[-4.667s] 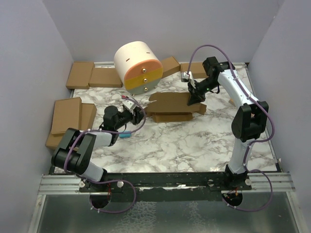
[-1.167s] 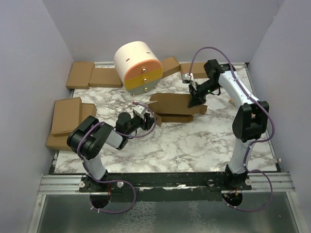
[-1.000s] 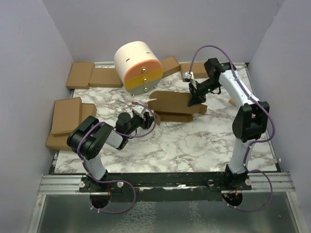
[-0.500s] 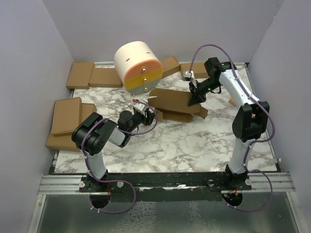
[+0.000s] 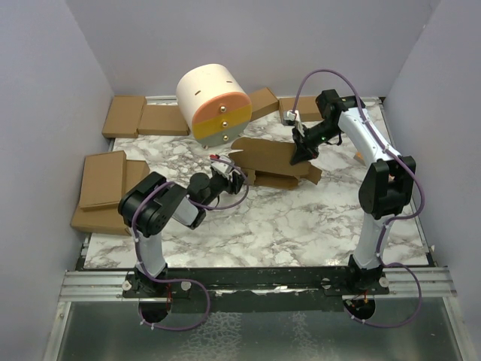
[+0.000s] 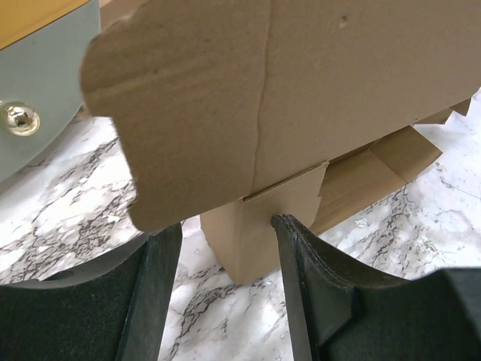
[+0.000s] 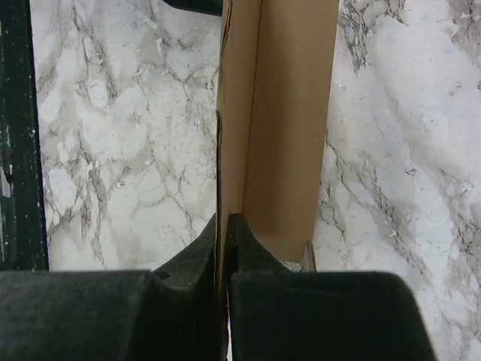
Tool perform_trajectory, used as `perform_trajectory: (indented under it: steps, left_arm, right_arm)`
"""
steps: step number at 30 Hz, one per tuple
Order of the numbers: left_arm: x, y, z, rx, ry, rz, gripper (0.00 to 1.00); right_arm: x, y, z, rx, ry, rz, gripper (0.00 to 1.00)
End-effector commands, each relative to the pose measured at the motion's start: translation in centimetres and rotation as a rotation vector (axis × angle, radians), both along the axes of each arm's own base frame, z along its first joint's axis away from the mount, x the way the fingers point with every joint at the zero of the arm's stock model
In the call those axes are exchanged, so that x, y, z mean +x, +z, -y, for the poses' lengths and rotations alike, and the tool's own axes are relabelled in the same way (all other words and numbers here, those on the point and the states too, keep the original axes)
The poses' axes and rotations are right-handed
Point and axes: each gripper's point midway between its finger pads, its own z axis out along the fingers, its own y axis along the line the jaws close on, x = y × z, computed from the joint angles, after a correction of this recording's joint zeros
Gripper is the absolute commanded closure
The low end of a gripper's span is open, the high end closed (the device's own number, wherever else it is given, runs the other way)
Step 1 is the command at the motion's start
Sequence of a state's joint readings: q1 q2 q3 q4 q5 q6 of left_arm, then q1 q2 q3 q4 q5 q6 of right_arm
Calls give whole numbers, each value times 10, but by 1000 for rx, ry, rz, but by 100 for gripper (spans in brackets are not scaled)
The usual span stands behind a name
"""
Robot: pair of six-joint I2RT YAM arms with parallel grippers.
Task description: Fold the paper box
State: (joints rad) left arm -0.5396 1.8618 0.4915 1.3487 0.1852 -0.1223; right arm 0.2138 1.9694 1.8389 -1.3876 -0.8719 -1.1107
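Left gripper (image 5: 230,176) has parted jaws; right gripper (image 5: 300,156) is clamped tight.

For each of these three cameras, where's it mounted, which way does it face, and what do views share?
Top external: high behind the arm bases, looking down over the marble table; both arms show, left gripper and right gripper at the paper box.
Left wrist: low on the left arm, facing along the tabletop at the box's raised flap; its open fingers frame the bottom.
Right wrist: on the right arm, looking down along its shut fingers pinching a cardboard panel's edge.
Shared: the box shows in all three.
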Motion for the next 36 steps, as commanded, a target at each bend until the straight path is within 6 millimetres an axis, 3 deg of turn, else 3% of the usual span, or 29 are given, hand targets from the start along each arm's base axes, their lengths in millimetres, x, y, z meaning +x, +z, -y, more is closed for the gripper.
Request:
perform_trajectory:
  steps: [1,17,30,36]
  left_arm:
    - [11,14,4,-33,41,58,43]
    - [22,12,4,-67,102,69,45]
    - [25,4,14,-110,133,33,65]
    - [25,1,14,-116,150,23,91]
  right_arm:
    - [-5,-5,-2,19,-4,-56,99]
    - [-9,-8,-3,26,1,-72,99]
    - [-9,-10,-2,24,-1,-76,99]
    - [-8,-9,-4,31,-1,-77,99]
